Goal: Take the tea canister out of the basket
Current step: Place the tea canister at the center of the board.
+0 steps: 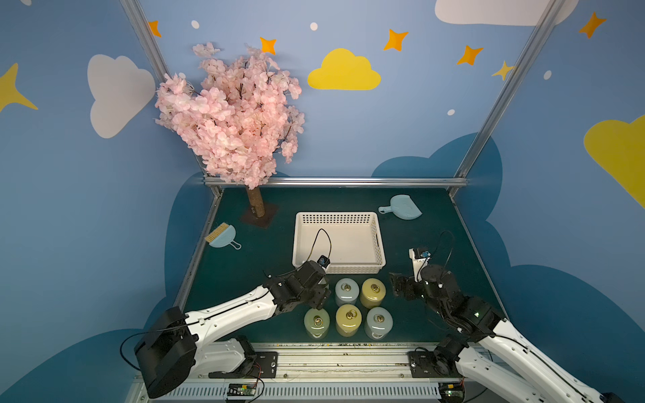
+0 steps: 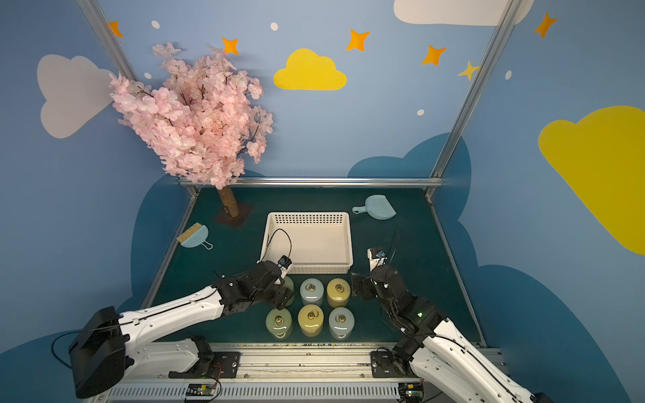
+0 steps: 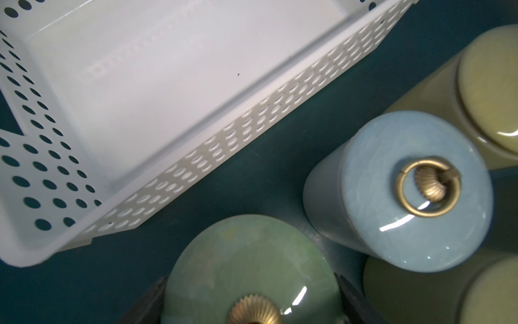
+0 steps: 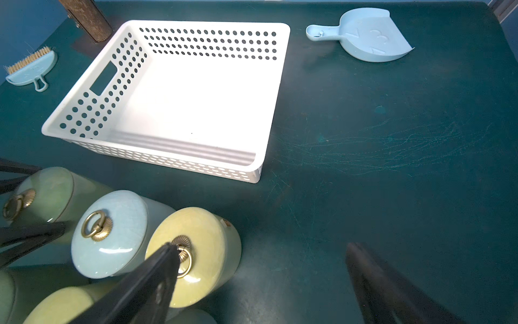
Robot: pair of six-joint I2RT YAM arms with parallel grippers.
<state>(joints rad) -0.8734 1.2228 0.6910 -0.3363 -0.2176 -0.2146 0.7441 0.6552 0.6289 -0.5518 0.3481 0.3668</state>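
Fingers (image 3: 148, 303) of the left gripper (image 3: 251, 286) clench the green canister (image 3: 246, 252) just beside the basket (image 3: 196, 157); the right gripper (image 4: 262, 248) gapes nearby.

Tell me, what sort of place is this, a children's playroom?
Probably a staged robot test booth, not a playroom: a left arm and right arm are mounted on a metal rail at a green table, framed by painted cloud walls and a fake blossom tree.

The left end effector (image 3: 249, 280) is gripping the green canister (image 3: 246, 249); the right end effector (image 4: 260, 246) is hovering, jaws spread wide.
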